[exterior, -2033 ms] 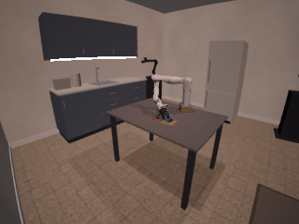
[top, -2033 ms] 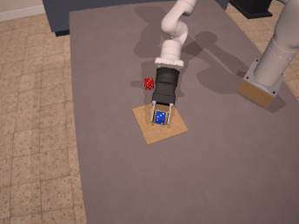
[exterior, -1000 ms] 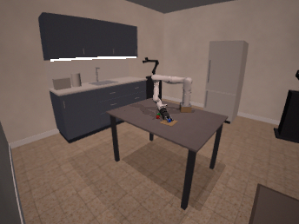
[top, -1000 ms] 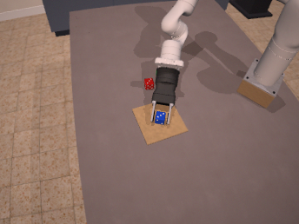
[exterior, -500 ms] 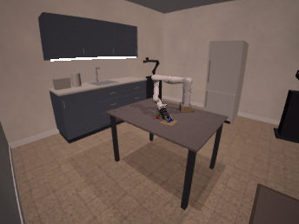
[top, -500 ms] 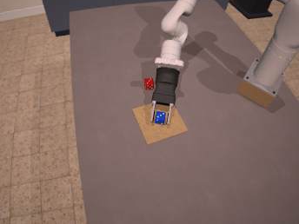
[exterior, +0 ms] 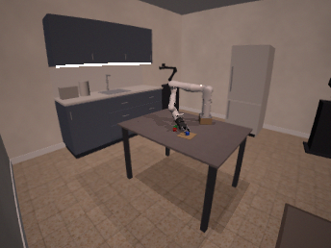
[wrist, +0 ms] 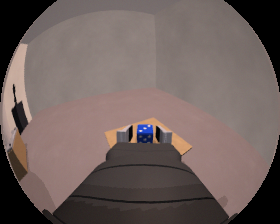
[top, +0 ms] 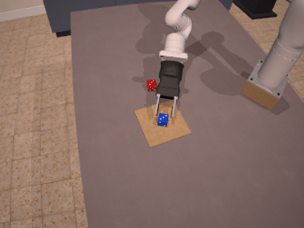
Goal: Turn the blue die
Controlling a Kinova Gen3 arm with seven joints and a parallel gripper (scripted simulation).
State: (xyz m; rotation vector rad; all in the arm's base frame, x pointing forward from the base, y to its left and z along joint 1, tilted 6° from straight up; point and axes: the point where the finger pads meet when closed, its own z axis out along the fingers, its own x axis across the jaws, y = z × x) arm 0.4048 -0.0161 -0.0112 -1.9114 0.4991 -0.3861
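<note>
The blue die lies on the tan mat, near its middle. My gripper is open, its two fingers standing on either side of the die's far part without gripping it. In the wrist view the blue die shows between the fingers on the mat. The red die sits on the table just beyond the mat's far left corner. The green die is almost wholly hidden behind my gripper body; only a sliver shows. In the exterior view the gripper is small over the mat.
The arm's base stands on a wooden block at the table's right side. The table's left edge runs well away from the mat. A kitchen counter stands behind the table.
</note>
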